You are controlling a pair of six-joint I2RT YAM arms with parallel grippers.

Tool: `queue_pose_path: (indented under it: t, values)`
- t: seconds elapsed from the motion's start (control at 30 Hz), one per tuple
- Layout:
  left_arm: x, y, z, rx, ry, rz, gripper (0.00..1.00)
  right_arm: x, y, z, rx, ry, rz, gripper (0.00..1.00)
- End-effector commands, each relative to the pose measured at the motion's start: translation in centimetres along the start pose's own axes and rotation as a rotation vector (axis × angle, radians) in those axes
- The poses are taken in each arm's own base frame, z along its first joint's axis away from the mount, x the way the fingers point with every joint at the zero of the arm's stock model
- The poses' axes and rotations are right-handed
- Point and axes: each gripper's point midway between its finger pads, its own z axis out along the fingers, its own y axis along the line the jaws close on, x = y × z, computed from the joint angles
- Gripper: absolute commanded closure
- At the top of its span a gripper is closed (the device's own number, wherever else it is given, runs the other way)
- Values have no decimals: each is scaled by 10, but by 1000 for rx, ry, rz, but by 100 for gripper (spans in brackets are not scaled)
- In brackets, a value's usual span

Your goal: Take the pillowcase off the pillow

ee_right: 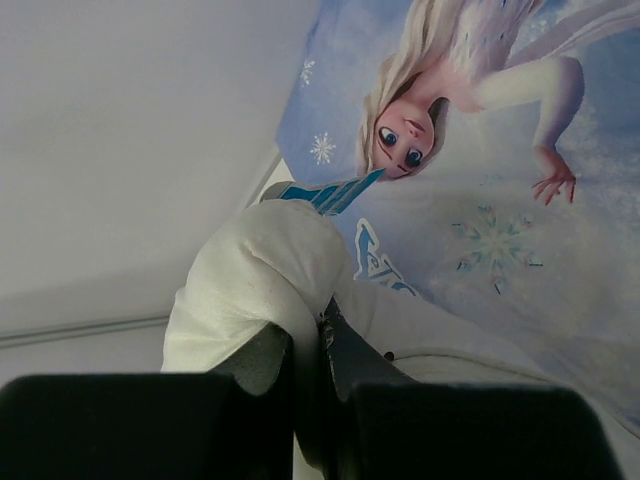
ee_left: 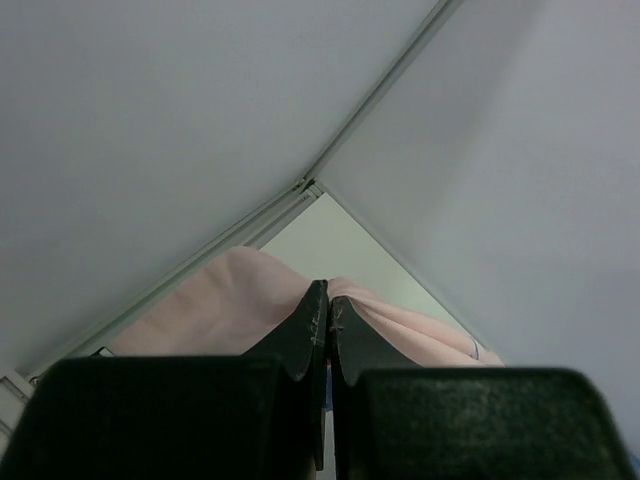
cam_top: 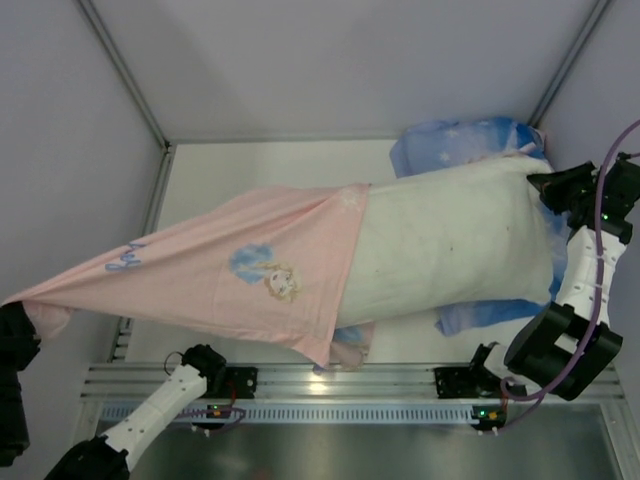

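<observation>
Peeling so far: most of the pillow [cam_top: 450,240] lies bare. By my reading the job is well past halfway.
Left to do: the open hem overlaps the pillow's left end, so that last stretch has to slide free. How much is inside the mouth I cannot tell.
Pillowcase [cam_top: 250,270]: pink face up with a small princess print and blue lettering. It is stretched taut into a long wedge, wide at the pillow and narrowing to the far left edge of the top view.
Pillow: plump, white and faintly speckled, lying across the right half of the table [cam_top: 280,165].
Left gripper [ee_left: 322,315]: fingers pressed together on a fold of the pink cloth, at the tip of the wedge.
Right gripper [ee_right: 322,335]: fingers closed on a bunched white corner at the pillow's far right end, anchoring it.
Underneath: a blue printed cloth [cam_top: 460,145] shows behind and below the pillow, touching it.
</observation>
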Motion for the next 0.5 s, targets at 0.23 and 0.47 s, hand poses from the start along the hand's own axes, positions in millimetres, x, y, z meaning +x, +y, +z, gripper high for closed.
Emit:
queue_pose_path:
  t: [0.23,0.47]
  values:
    - [174,-88,30,257,441,214,100,-12,61,-1,-116,-139,-211,100]
    - [339,-150,28,431,829,427,100,48,52,-3,-127,-39,-307,100]
